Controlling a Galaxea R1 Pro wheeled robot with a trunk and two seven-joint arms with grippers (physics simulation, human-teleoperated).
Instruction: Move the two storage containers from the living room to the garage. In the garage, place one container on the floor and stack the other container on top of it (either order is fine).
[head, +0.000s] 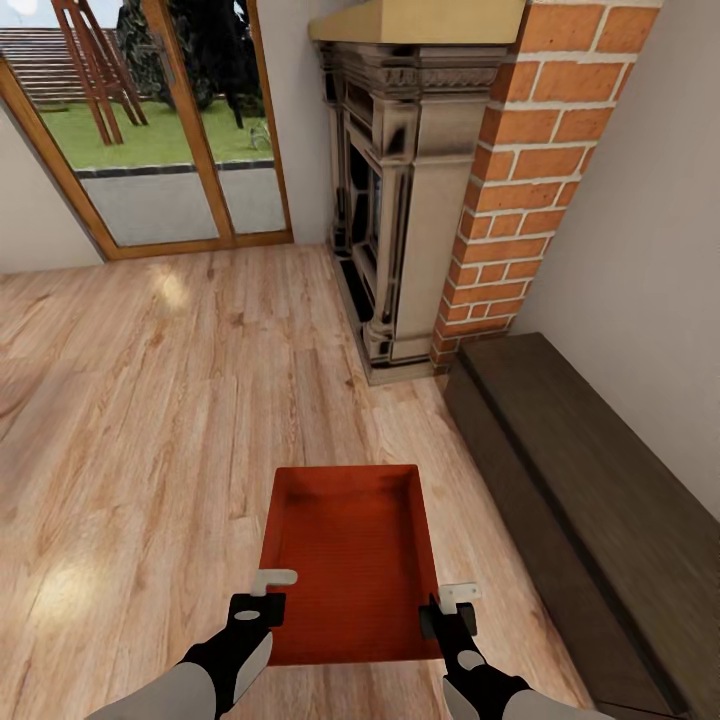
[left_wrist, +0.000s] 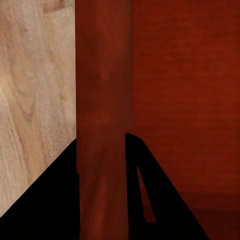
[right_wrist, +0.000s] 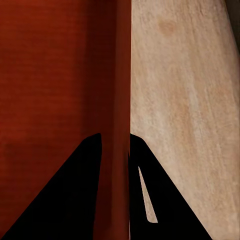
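Gripping one storage container (head: 350, 560): left claw (head: 262, 592), right claw (head: 452, 608).

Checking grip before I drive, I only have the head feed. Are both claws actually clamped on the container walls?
Observer: Left wrist view says yes. The left claw has a finger on each side of the container wall, pressed against it.
Operator: And the right?
Observer: Same. The right claw straddles the opposite wall, with one finger inside the box and the other outside, over the wood floor.
Operator: Anything inside the box?
Observer: Both wrist views show plain red bottom beside the walls, nothing lying there.
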